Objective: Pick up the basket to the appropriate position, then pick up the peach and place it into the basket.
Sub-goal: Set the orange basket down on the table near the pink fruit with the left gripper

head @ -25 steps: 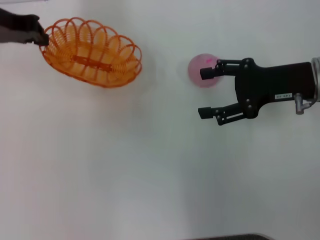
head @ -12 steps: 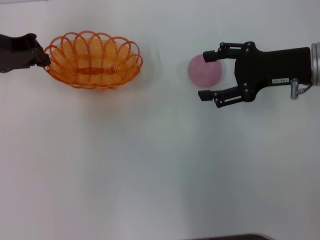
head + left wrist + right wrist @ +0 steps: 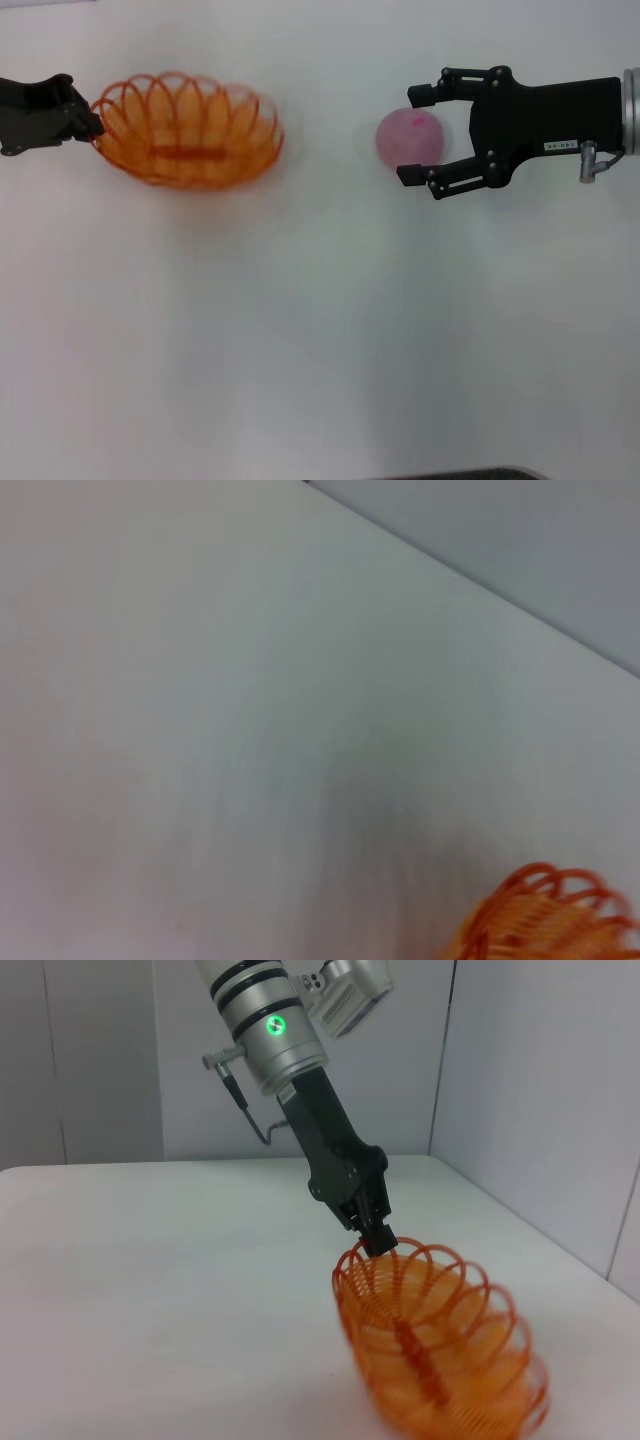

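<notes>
The orange wire basket is at the far left of the head view, and my left gripper is shut on its left rim. The basket looks tilted and blurred. It also shows in the right wrist view, where the left gripper grips its rim, and as a rim edge in the left wrist view. The pale pink peach lies on the white table at the right. My right gripper is open, with one finger on each side of the peach.
The white table has a far edge against a grey wall. Grey walls stand behind the left arm in the right wrist view. A dark edge shows at the bottom of the head view.
My right gripper moved across so that its open fingers now straddle the peach. My left gripper turned the basket and it now looks tilted and blurred.
</notes>
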`<state>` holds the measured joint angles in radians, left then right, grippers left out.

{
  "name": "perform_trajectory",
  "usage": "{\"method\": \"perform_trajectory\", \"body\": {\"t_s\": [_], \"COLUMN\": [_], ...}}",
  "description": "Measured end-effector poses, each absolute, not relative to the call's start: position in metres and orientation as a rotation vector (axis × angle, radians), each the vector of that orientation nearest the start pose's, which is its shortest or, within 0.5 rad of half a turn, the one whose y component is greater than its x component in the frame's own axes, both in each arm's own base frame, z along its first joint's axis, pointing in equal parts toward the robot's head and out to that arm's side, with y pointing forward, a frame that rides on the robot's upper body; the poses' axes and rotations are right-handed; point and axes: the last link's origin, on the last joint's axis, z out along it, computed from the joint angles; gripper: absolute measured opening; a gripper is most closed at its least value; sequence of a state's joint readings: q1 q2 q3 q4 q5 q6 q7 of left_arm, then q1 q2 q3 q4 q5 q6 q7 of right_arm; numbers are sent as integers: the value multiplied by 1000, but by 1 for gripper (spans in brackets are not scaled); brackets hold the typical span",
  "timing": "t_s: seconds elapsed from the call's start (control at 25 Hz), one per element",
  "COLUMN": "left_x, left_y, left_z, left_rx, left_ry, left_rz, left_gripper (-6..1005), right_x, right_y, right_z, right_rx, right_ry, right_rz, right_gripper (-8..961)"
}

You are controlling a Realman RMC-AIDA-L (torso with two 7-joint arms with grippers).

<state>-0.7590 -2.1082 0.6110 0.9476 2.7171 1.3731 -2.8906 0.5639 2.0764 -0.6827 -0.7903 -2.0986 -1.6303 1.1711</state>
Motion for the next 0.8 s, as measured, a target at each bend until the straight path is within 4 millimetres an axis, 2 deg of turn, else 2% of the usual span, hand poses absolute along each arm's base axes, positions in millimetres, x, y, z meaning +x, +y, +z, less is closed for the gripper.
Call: {"method": "perform_trajectory", "body": {"t_s": [0.28, 0.52, 0.8], "left_x": [-260, -265, -267], "left_y": [399, 397, 397], "left_z": [42, 45, 47], "left_rx": [2480, 2487, 2492], "left_ry": [2623, 2634, 2638], "left_rz": [217, 199, 191], "left_gripper": [97, 299, 634], "right_x": [244, 243, 241], "right_y": [340, 340, 338], "right_z": [19, 18, 18], "right_rx": [-2815, -2817, -2828], "right_ry": [110, 111, 104], "right_rz": [522, 527, 536], "right_gripper": [947, 947, 947]}}
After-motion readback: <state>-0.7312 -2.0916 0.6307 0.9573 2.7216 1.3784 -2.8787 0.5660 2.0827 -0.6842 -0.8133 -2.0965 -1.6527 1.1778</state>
